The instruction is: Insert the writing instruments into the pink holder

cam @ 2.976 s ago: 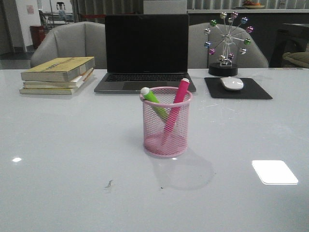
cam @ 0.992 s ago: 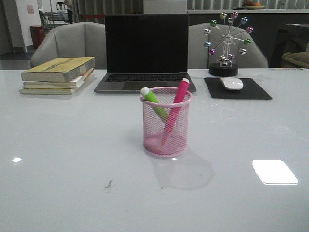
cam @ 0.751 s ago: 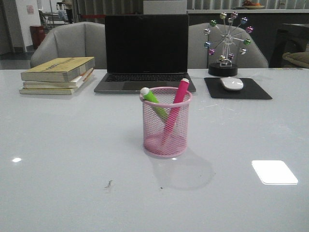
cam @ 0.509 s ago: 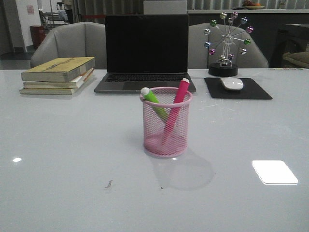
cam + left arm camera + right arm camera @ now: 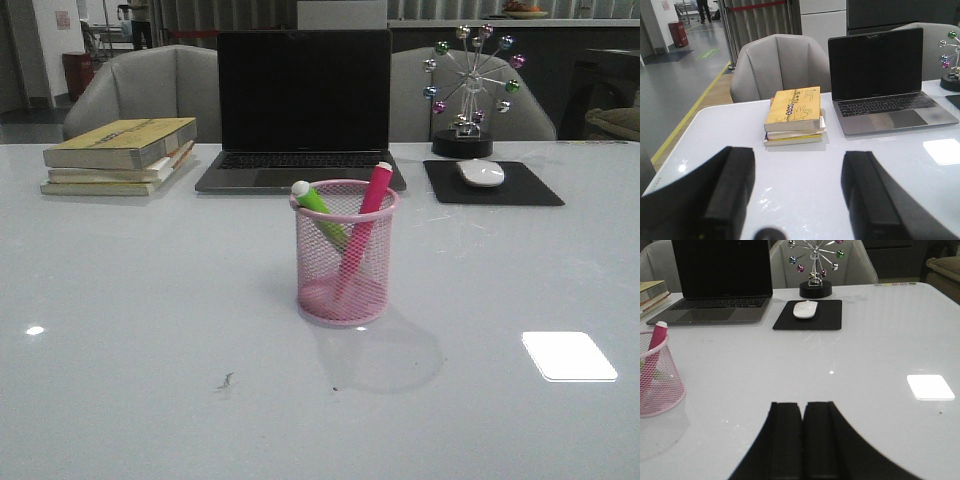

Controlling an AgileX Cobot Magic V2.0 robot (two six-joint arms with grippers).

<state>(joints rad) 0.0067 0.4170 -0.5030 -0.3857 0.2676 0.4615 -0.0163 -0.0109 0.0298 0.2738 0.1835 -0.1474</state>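
The left gripper point(image 5: 799, 200) hangs above the white surface point(image 5: 150, 330) with its two dark fingers point(image 5: 732, 187) spread wide apart and nothing between them; ahead of it lie a stack of books point(image 5: 792, 115) with a yellow cover on top and, beside that, an open laptop point(image 5: 880, 80) with a dark screen. The right gripper point(image 5: 802, 440) is pressed together, its fingers point(image 5: 785, 437) touching along their length and holding nothing. Off to its side stands the pink holder point(image 5: 657, 385), upright on the surface near the middle of the front view and well apart from both grippers. Inside the holder, the green marker point(image 5: 320, 212) leans toward the left rim and the pink marker point(image 5: 363, 225) leans toward the right rim, their pale cap ends poking above the rolled edge. Farther back sit a white mouse point(image 5: 805, 309) on a black mouse pad point(image 5: 810, 316) and a desk toy point(image 5: 815, 270) with coloured balls on spokes.
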